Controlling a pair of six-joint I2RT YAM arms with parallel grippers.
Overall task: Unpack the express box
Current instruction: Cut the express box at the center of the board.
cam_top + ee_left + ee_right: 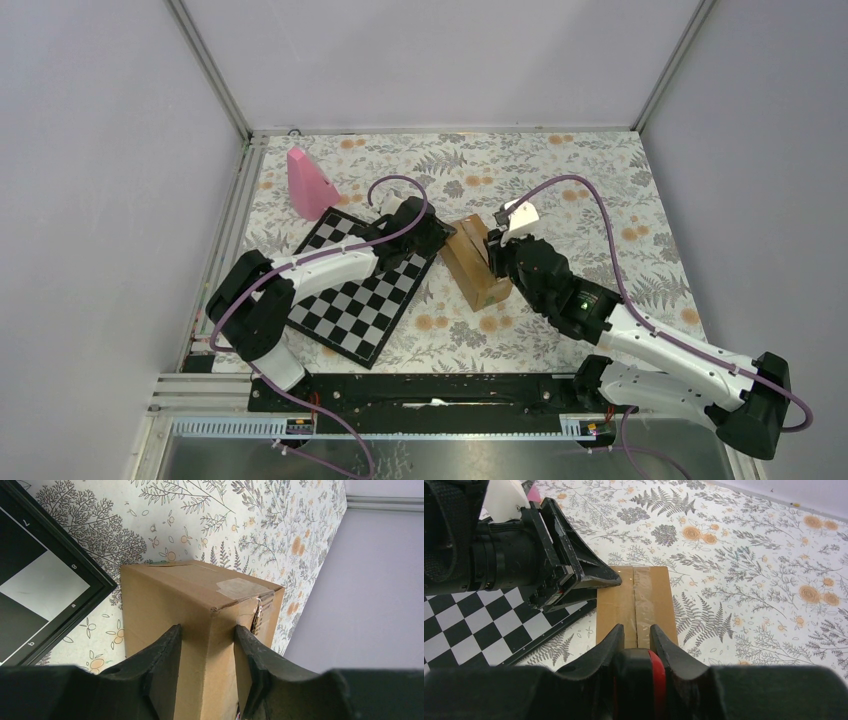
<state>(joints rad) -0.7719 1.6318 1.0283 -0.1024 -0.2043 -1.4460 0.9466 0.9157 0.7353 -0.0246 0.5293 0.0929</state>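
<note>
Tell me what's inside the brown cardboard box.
Nothing inside shows. The express box is mostly closed, with clear tape running along its top seam, so any contents are hidden by the cardboard.

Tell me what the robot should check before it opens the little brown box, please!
1. The express box lies flat on the table: not ok, it is tipped up.
2. Tape along its top seam cut: partly, it is split open at one end.
3. Right gripper lined up over that seam: ok.
4. Left gripper gripping the box's end firmly: cannot tell.
5. Chessboard apart from the box: ok.
</note>
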